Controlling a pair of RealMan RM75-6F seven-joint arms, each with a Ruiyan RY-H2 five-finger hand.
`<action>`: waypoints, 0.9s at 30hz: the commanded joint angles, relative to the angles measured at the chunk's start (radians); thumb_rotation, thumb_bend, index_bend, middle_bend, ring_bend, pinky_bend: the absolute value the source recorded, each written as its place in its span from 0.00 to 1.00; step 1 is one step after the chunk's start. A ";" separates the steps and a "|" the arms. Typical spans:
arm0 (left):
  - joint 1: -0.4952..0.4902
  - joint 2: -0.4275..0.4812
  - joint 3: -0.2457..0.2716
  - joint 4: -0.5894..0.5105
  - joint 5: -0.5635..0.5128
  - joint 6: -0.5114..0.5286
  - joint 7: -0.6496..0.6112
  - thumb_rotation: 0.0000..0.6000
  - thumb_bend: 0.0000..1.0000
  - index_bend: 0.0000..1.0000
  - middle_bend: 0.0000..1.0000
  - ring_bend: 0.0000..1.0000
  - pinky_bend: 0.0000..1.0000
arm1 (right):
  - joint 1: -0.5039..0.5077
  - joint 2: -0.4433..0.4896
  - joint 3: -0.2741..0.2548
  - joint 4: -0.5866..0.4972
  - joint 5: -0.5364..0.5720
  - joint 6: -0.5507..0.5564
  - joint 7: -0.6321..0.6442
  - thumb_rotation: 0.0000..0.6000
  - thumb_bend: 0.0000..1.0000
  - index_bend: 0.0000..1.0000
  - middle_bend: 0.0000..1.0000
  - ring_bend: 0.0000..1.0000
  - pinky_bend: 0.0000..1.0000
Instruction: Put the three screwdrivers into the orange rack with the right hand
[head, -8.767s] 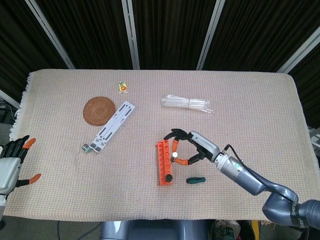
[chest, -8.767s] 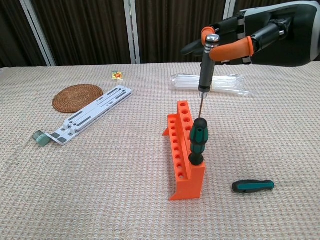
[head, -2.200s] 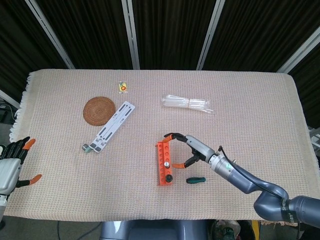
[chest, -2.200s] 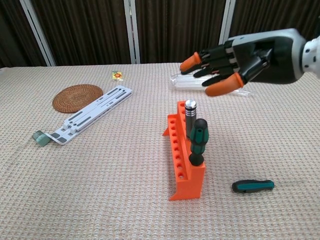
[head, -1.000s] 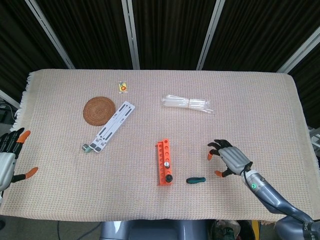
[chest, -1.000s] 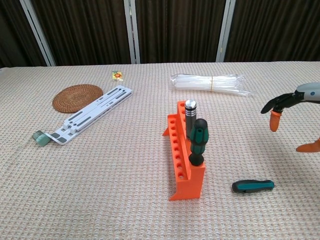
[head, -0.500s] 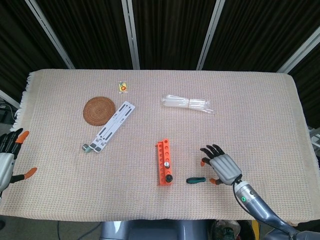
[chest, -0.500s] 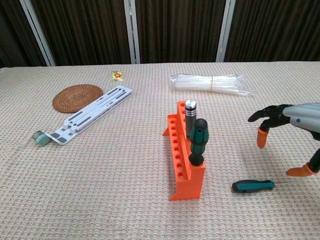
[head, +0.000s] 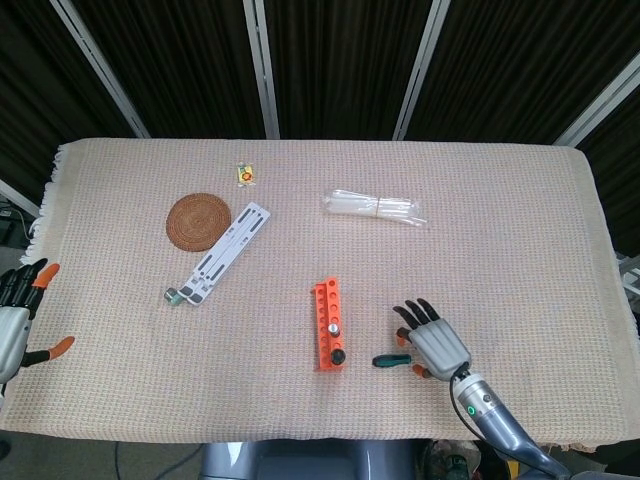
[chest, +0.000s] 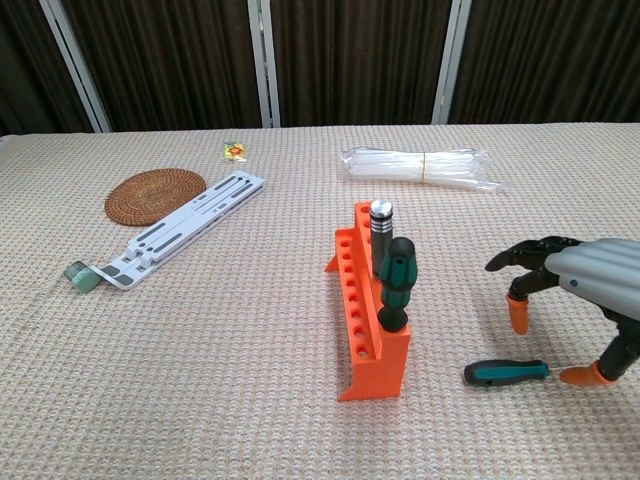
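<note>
Two views: head view first, then chest view.
Head view, whole layout: the orange rack (head: 328, 325) lies near the front middle of the cloth-covered surface (head: 520, 230), with two handles seen end-on in its near holes.
Head view, third screwdriver: the green-handled screwdriver (head: 392, 360) lies flat just right of the rack's near end, touching the surface.
Head view, right robot hand (head: 432, 343): seen from its back, fingers spread and pointing away from the robot, just right of the loose screwdriver and holding nothing.
Head view, left robot hand (head: 18, 315): cut off at the left edge, fingers apart and empty; only this view shows it.
Head view, other things: a round woven coaster (head: 198, 220), a white slotted bracket (head: 220, 250), a small sticker (head: 245, 173) and a clear plastic bundle (head: 376, 207).
Chest view, rack: the rack (chest: 364, 300) stands upright, holding a silver-capped screwdriver (chest: 381, 232) and a dark green screwdriver (chest: 395, 284) side by side, both vertical.
Chest view, right robot hand (chest: 573, 300): arched over the surface, one orange fingertip (chest: 517, 311) pointing down, the other pointing left, cut off at the right edge.
Chest view, hard to tell: whether the lower fingertip touches the loose screwdriver's (chest: 505, 373) thin shaft.
</note>
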 joint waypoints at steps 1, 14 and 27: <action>0.000 -0.001 0.000 0.003 -0.001 -0.001 -0.001 1.00 0.15 0.04 0.00 0.00 0.00 | -0.011 -0.025 -0.006 0.008 0.010 0.008 -0.065 1.00 0.12 0.46 0.08 0.00 0.00; -0.004 -0.018 0.002 0.027 -0.014 -0.020 -0.016 1.00 0.15 0.04 0.00 0.00 0.00 | 0.004 -0.071 0.000 -0.014 0.041 -0.018 -0.247 1.00 0.13 0.47 0.09 0.00 0.00; -0.010 -0.033 0.004 0.056 -0.029 -0.044 -0.035 1.00 0.15 0.04 0.00 0.00 0.00 | 0.031 -0.082 0.021 -0.057 0.101 -0.047 -0.344 1.00 0.13 0.47 0.09 0.00 0.00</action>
